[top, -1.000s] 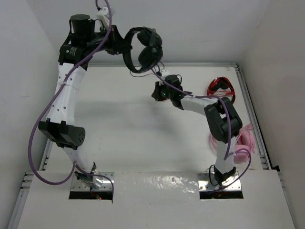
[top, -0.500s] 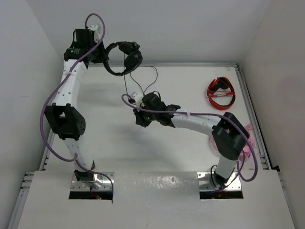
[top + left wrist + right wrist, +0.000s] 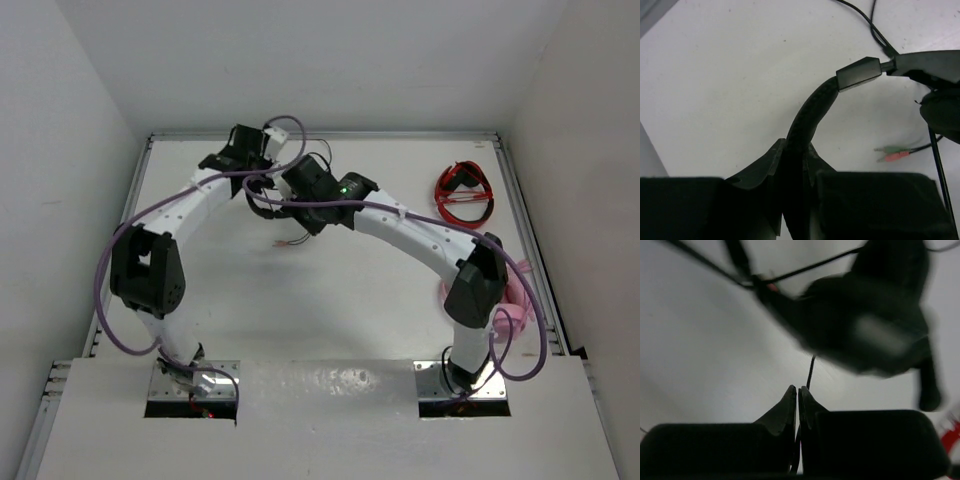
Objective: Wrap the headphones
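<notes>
Black headphones: left gripper is clamping them.
Cable: right gripper is pinching it.
Progress: plugs are lying loose; wrapping looks unfinished.

The headphones have a matt, textured band; the table is smooth white.

**Black headset: band clamped, cable loose**

Headphones: black over-ear. Textured padded band arcs up to a plastic slider, w/ earcup at right edge of left-wrist view. Band sits edge-on betw. left gripper fingers, at far-centre of table. Thin black cable trails loose. Green + pink plugs lie side by side nr earcup. Right-wrist view: earcup blurred, cable runs into pinched right gripper tips.
</notes>
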Controlling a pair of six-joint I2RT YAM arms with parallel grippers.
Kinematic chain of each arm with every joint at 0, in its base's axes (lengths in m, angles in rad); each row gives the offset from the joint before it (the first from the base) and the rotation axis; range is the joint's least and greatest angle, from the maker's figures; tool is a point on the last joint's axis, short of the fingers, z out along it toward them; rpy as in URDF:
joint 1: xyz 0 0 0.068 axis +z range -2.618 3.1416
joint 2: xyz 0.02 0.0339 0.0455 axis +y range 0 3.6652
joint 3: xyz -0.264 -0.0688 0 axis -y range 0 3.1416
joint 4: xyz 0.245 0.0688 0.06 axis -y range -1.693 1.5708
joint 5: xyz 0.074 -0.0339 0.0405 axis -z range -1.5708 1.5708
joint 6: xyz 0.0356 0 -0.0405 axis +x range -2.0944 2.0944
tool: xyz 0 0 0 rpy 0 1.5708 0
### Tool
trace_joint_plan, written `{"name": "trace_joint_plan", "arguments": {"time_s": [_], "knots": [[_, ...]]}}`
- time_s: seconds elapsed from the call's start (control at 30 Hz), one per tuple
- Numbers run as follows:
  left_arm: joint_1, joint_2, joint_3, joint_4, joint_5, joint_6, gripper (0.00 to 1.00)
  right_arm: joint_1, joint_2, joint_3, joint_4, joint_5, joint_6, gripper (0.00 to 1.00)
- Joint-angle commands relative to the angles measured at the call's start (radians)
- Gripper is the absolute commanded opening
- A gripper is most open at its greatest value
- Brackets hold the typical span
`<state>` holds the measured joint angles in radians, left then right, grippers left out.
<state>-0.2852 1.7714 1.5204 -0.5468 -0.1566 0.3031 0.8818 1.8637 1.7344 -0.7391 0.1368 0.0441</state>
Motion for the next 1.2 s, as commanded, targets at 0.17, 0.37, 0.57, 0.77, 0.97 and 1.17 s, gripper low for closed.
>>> {"name": "trace_joint_plan", "arguments": {"time_s": [0.17,0.37,0.57,0.77,0.97,1.17], "knots": [[-0.02,-0.155,-0.071,0.093,-0.038,0.292,0.0,-0.087,-0.115,0.12,-0.082,0.495,-0.131,0.0],[-0.046,-0.194,-0.051,-0.036,0.052,0.332,0.0,-0.159,-0.176,0.019,-0.01,0.56,-0.124,0.0],[-0.182,-0.217,-0.06,-0.117,0.103,0.323,0.0,-0.194,-0.167,0.077,0.23,0.408,-0.266,0.0],[-0.198,-0.191,0.093,-0.263,0.316,0.136,0.0,-0.337,-0.088,0.088,0.383,0.201,-0.176,0.0],[-0.187,-0.23,0.191,-0.386,0.544,0.025,0.0,-0.448,-0.092,-0.05,0.56,-0.147,0.103,0.0],[-0.186,-0.23,0.248,-0.413,0.677,-0.022,0.0,-0.46,-0.037,-0.119,0.733,-0.484,0.249,0.1]]}}
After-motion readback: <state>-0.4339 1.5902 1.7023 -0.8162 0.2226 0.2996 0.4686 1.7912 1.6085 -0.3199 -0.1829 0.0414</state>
